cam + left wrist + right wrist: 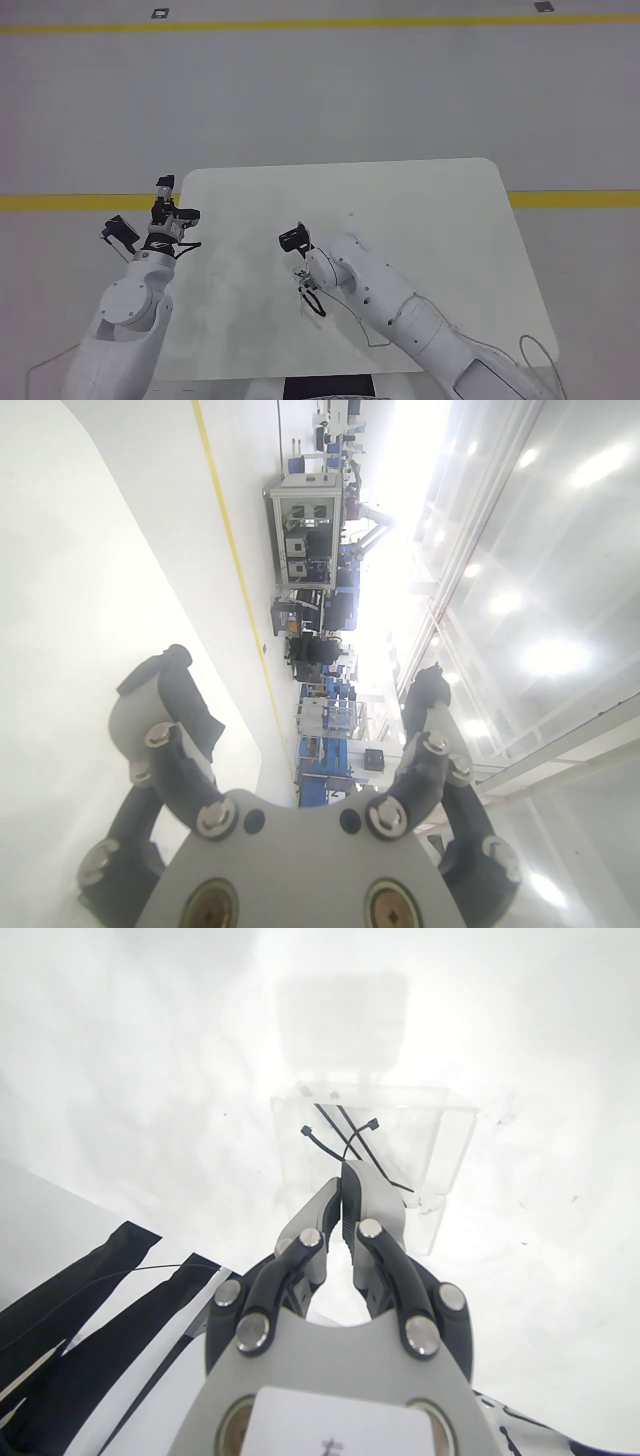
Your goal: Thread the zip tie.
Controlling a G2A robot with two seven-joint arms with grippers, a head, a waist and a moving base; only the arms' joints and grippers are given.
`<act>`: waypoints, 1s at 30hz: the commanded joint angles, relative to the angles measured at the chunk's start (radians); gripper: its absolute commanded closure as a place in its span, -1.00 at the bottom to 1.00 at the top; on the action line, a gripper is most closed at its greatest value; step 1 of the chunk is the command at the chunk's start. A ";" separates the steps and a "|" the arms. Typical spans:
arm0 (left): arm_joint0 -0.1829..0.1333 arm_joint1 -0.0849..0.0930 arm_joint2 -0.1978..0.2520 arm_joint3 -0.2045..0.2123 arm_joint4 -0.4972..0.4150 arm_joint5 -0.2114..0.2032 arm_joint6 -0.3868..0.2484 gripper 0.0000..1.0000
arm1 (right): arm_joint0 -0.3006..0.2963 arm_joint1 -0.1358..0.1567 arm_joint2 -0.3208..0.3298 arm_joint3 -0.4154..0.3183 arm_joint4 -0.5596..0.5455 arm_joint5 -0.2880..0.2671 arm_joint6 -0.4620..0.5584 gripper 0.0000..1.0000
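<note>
Over the clear tray [450, 1128], clamped tight with right gripper [341, 1188] at crossed zip ties [327, 1150], possibly nipping one. Could drag up two tangled, or lose grip. Well off the tray, idling with left gripper [302, 672] spread wide.

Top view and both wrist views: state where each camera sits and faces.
Top view: above the arms, looking down on the white table; both arms show.
Left wrist view: on the left wrist, facing past the table edge into the room; its open left hand shows.
Right wrist view: on the right wrist, facing down at the table; its right hand shut on zip ties in a clear box.
Shared: top and left wrist views both show a yellow floor line.
</note>
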 commanded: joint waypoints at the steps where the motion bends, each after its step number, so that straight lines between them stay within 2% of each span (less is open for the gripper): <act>1: 0.000 0.000 0.000 0.000 0.000 0.000 0.000 -1.00 | -0.010 0.013 0.010 -0.023 0.012 -0.007 0.000 1.00; 7: 0.000 0.000 0.000 0.000 0.000 0.000 0.000 -1.00 | -0.034 0.049 0.030 -0.097 0.056 -0.027 0.000 1.00; 14: 0.000 0.000 0.000 0.000 0.000 0.000 0.000 -1.00 | -0.048 0.082 0.058 -0.150 0.143 -0.063 0.000 1.00; 23: 0.000 0.000 0.000 0.000 0.000 0.000 0.000 -1.00 | -0.053 0.109 0.090 -0.194 0.247 -0.112 0.000 1.00; 30: 0.000 0.000 0.000 0.000 0.000 0.000 0.000 -1.00 | -0.085 0.125 0.155 -0.206 0.370 -0.171 -0.028 1.00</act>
